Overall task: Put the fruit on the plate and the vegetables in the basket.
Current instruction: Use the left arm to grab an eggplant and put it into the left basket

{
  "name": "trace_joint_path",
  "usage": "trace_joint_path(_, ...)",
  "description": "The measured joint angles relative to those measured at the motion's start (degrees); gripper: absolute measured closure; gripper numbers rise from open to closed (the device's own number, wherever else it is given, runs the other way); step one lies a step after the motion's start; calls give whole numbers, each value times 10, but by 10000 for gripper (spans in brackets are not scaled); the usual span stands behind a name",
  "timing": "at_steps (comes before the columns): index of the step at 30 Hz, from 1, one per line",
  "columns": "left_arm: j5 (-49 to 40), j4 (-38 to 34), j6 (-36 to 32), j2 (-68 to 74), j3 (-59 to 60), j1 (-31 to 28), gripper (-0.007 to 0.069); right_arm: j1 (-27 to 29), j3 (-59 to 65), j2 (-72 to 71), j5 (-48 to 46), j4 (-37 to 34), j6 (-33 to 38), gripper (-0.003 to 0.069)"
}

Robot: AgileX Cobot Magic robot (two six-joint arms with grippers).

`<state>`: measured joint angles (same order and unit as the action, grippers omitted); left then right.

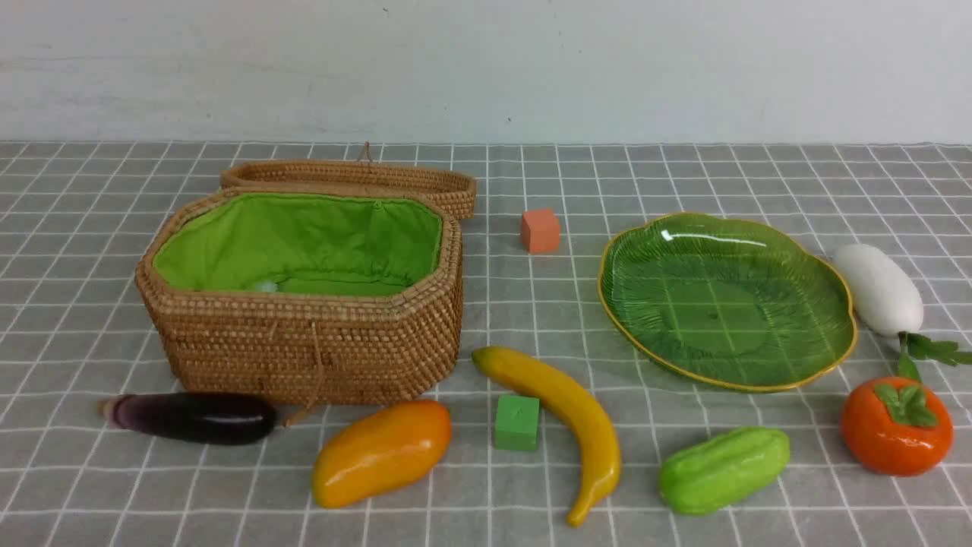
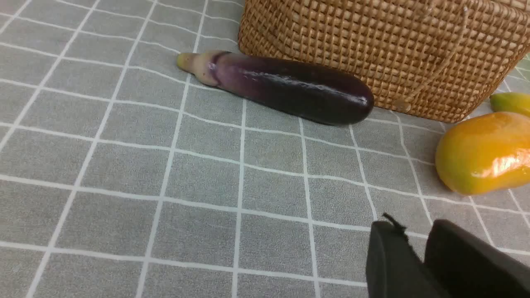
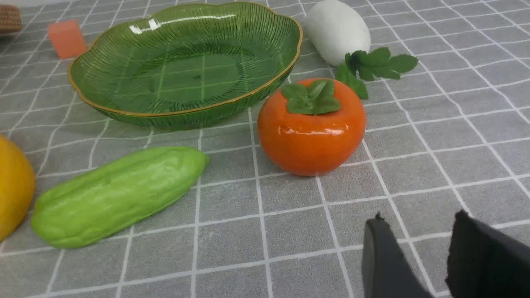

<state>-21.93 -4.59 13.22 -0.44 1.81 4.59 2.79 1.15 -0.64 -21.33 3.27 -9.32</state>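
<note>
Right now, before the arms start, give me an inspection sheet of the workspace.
Surface: grey checked cloth, flat.
Job's things: banana, mango, persimmon, eggplant, radish, gourd all on the cloth; plate bare; basket open, lid behind it.
Clutter: orange cube, green cube.
Grippers: right gripper jaws apart, empty; left gripper empty, partly open.
Cables: nothing seen.
Surroundings: pale wall.

I see the basket (image 1: 304,349) well left of the plate (image 1: 721,304), the radish (image 1: 879,287) just right of it, and the banana (image 1: 566,410), gourd (image 1: 723,469) and persimmon (image 1: 896,429) in front of it.
</note>
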Motion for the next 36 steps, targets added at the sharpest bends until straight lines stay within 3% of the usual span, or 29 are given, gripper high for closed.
trace_joint_path(16,12,1,0,0,0,0,480,0,0,0,-1,0,0,419)
trace_joint_path(26,130,-217,126,0,0,0,469,0,0,0,-1,0,0,419)
trace_joint_path(30,167,-242,130,0,0,0,468,0,0,0,-1,0,0,419)
trace_joint_path(33,158,-245,131,0,-17,0,505,0,0,0,1,0,0,419)
trace_joint_path(36,77,-241,105,0,-78,0,620,0,1,0,16,-14,-12,419)
